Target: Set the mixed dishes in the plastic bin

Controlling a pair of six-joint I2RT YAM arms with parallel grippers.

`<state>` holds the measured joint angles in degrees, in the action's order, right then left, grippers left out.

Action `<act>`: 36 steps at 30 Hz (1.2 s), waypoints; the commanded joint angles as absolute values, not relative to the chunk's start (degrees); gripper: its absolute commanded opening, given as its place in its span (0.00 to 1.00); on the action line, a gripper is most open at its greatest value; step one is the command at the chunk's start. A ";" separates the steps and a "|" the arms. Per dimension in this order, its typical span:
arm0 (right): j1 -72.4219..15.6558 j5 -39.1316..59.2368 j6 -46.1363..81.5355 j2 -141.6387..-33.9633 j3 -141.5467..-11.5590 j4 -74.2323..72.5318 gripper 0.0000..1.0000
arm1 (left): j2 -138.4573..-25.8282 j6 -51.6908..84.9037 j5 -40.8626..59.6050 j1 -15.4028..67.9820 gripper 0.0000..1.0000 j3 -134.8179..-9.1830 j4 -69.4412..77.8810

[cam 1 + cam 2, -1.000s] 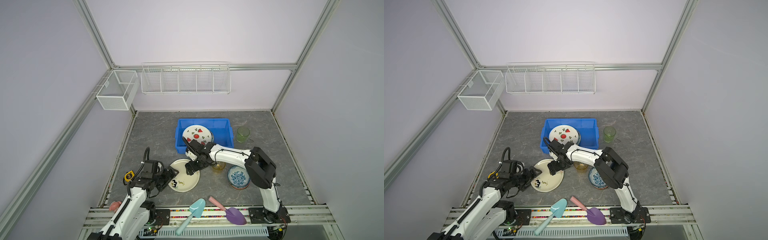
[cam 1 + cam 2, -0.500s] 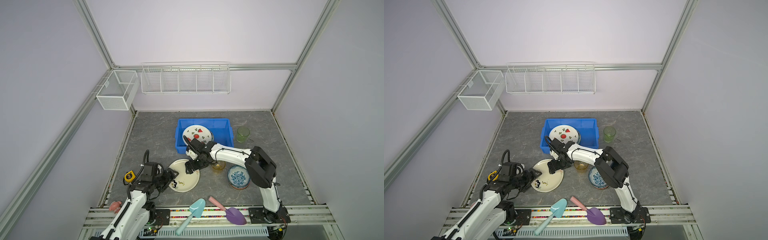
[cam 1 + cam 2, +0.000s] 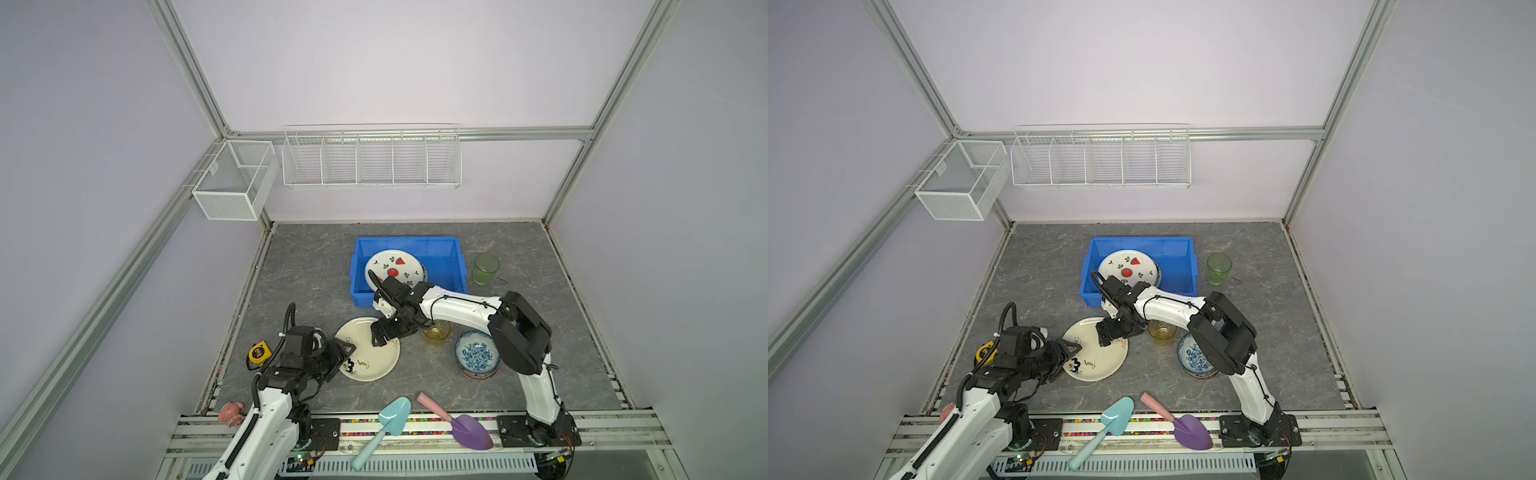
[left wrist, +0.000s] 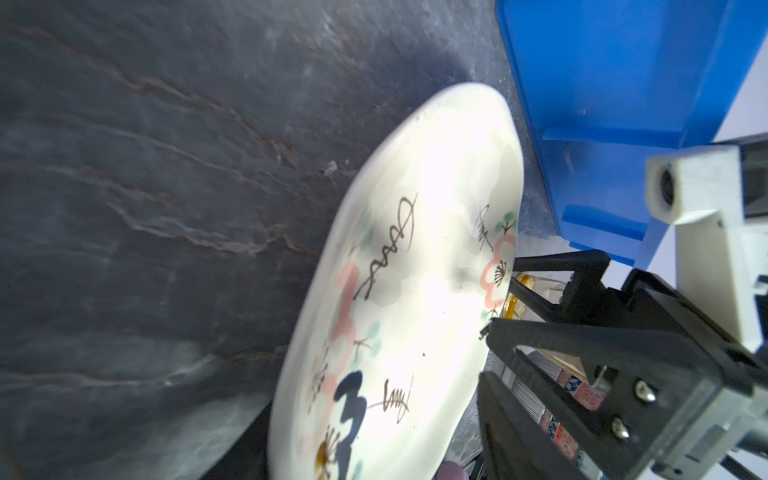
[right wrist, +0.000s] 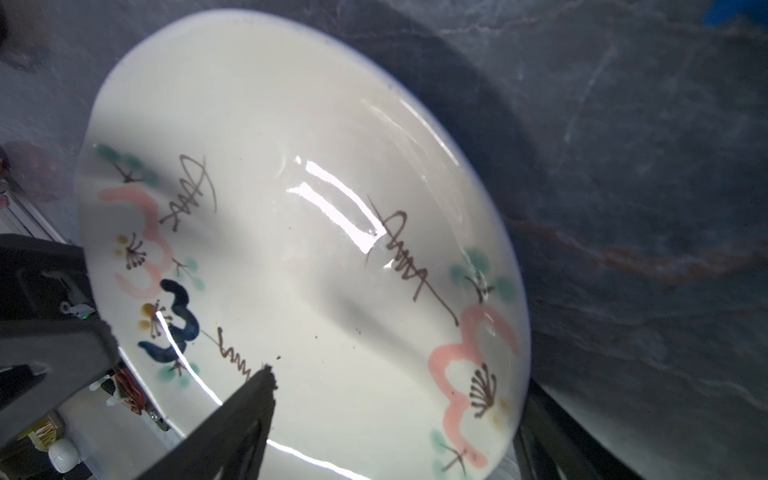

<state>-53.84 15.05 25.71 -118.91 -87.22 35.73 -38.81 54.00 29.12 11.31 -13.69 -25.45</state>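
Observation:
The cream scribbled plate (image 3: 368, 351) (image 3: 1096, 353) lies on the grey floor in front of the blue plastic bin (image 3: 440, 257). My left gripper (image 3: 341, 358) (image 4: 357, 465) is at the plate's left rim, its fingers partly closed around the edge with a gap still showing. My right gripper (image 3: 384, 334) (image 5: 399, 399) stands open astride the far right rim, one finger over the plate and one under it. A watermelon plate (image 3: 395, 268) lies in the bin. An amber tumbler (image 3: 436, 332), a blue-white bowl (image 3: 477, 359) and a green tumbler (image 3: 485, 268) stand outside it.
A yellow tape measure (image 3: 259, 351) lies left of my left arm. Teal (image 3: 390, 419) and purple (image 3: 469, 430) toy shovels lie on the front rail, and a pink item (image 3: 230, 411) sits at its left end. White wire baskets (image 3: 370, 156) hang on the back wall.
My left gripper's fingers have drawn closer together around the plate's left rim, and the gripper has edged slightly towards the front. The right gripper has stayed open at the far rim.

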 commanded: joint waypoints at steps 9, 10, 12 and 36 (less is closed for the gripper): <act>-54.07 19.52 26.10 -118.75 -88.26 32.91 0.88 | -37.28 54.49 32.68 11.69 0.33 -14.68 -21.08; -53.90 19.46 26.02 -118.59 -88.27 32.89 0.88 | -37.11 54.49 32.98 11.69 0.29 -14.68 -20.89; -53.71 19.35 26.02 -118.44 -88.38 33.05 0.88 | -36.59 54.88 33.39 11.69 0.23 -14.68 -20.74; -43.84 23.80 22.01 -99.25 -92.72 44.38 0.88 | -25.31 56.29 36.16 11.67 0.00 -19.49 -25.68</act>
<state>-46.17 19.99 23.88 -103.46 -91.57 40.53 -27.20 55.48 32.67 11.33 -15.22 -29.95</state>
